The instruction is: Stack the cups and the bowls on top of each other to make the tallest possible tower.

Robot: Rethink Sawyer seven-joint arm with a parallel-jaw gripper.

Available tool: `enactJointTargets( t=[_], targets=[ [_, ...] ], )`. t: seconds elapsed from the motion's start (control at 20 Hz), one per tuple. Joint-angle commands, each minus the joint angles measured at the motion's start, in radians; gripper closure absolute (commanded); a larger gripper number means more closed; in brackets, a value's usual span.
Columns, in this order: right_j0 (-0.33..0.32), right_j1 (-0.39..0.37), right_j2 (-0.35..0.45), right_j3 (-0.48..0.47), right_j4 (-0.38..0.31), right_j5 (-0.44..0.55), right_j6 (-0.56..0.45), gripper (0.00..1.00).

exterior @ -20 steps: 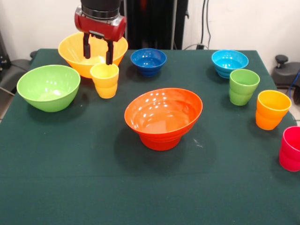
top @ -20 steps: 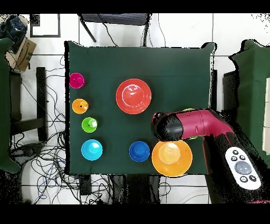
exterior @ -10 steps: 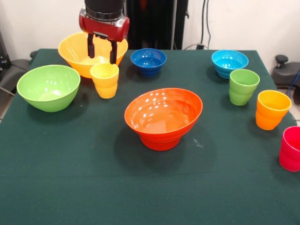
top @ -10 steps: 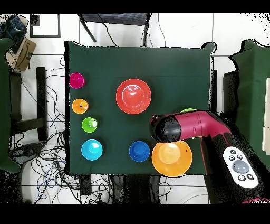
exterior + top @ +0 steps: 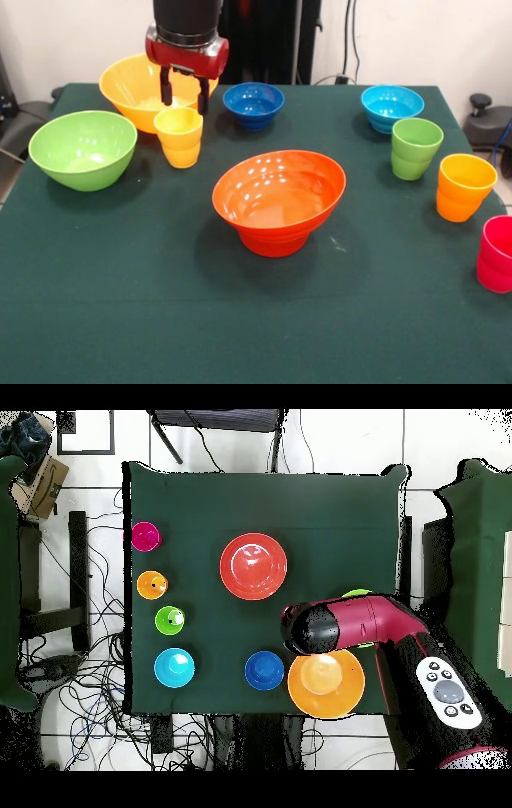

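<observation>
My gripper [image 5: 184, 98] hangs open and empty just above and behind the yellow cup [image 5: 179, 137], in front of the large yellow bowl [image 5: 138, 90]. The tower [image 5: 278, 200], a wide orange bowl on a smaller orange one, stands mid-table, also seen from overhead [image 5: 253, 566]. The green bowl [image 5: 82, 149] sits at the left. The dark blue bowl [image 5: 254, 104] and light blue bowl [image 5: 391, 106] are at the back. A green cup [image 5: 415, 148], an orange-yellow cup [image 5: 465, 186] and a pink-red cup [image 5: 498, 254] line the right side. In the overhead view the arm [image 5: 350, 624] hides the yellow cup.
The dark green cloth covers the table [image 5: 120, 304]. Overhead, the arm reaches in from the lower right, past the yellow bowl's edge and over most of the green bowl [image 5: 357, 593]. Cables lie on the floor left of the table.
The gripper has shifted right in the front view, from the yellow cup's left rim to above its far rim. It stays open. Cups and bowls have not moved.
</observation>
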Motion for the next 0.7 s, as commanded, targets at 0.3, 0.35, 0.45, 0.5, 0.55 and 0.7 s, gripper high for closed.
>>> enactJointTargets(
  t=[0.3, 0.35, 0.45, 0.5, 0.55, 0.7],
  targets=[
    [0.060, 0.101, -0.027, 0.007, -0.052, 0.002, -0.064, 0.00],
    [0.063, 0.100, -0.031, 0.010, -0.056, -0.004, -0.059, 0.00],
    [0.065, 0.097, -0.036, 0.015, -0.057, -0.010, -0.056, 0.00],
    [0.066, 0.097, -0.038, 0.016, -0.058, -0.013, -0.055, 0.00],
    [0.066, 0.096, -0.040, 0.017, -0.059, -0.015, -0.055, 0.00],
    [0.070, 0.112, -0.049, 0.011, -0.069, -0.030, -0.052, 0.00]
  ],
)
